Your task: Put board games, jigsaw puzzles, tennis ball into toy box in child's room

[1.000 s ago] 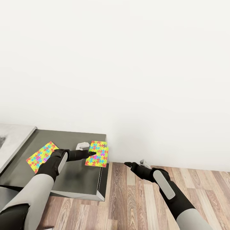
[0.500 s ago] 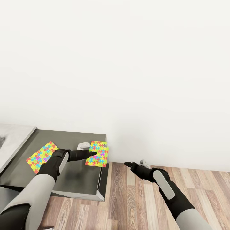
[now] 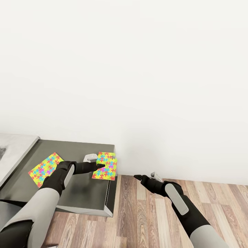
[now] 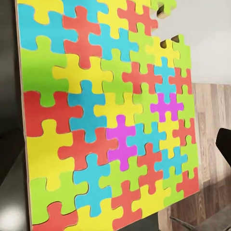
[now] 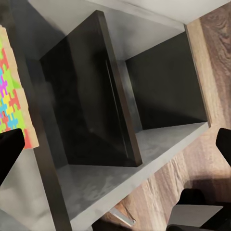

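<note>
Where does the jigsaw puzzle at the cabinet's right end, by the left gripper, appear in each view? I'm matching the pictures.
Head view: the jigsaw puzzle lies at the cabinet's right end, at the left gripper.
Left wrist view: seen close, it covers most of the picture.
Right wrist view: a strip at the picture's left edge.
Shared landmark: the dark cabinet.

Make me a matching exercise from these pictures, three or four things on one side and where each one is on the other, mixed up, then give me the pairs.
Things:
1. left gripper
2. right gripper
3. puzzle by the cabinet's right edge
4. other puzzle

Places:
A. lying flat beside the left forearm, untouched
B. out over the wood floor, past the cabinet
C. overhanging the cabinet's right edge
D. at the left side of a puzzle

Pairs: 1-D, 2-B, 3-C, 4-A
</note>
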Robot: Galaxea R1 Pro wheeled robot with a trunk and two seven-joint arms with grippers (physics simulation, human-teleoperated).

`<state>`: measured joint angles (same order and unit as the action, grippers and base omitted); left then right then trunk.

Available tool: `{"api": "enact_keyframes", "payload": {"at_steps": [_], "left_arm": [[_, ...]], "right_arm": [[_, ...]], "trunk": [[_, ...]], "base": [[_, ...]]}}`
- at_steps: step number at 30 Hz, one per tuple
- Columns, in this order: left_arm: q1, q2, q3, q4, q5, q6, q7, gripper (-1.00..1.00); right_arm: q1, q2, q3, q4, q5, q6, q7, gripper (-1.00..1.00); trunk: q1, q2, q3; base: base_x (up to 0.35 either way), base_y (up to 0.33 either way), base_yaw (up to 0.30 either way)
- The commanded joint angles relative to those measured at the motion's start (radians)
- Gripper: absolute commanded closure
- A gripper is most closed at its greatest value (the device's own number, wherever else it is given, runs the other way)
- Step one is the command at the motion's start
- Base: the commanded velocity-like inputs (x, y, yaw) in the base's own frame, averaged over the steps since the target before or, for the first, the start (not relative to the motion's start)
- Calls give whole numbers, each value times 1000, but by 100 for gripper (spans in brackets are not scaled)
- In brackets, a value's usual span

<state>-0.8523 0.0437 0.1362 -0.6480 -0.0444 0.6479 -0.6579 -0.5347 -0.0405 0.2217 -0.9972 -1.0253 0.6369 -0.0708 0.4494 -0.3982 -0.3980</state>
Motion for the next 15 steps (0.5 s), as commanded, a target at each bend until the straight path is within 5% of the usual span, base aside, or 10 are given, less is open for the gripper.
{"api": "enact_keyframes", "payload": {"at_steps": [1,15], "left_arm": [[-1,-1,4,-1,-5,7,-6,-100],[1,-1,5,-1,-4,7,-8,-100]], "right_arm": [[-1,-1,3,-1,-9,1,-7,-100],[-1,-1,4,-1,-9,0,-7,-100]], "trunk": [[1,-2,-2],[1,-2,-2]], "base": [[0,0,0],[0,0,0]]}}
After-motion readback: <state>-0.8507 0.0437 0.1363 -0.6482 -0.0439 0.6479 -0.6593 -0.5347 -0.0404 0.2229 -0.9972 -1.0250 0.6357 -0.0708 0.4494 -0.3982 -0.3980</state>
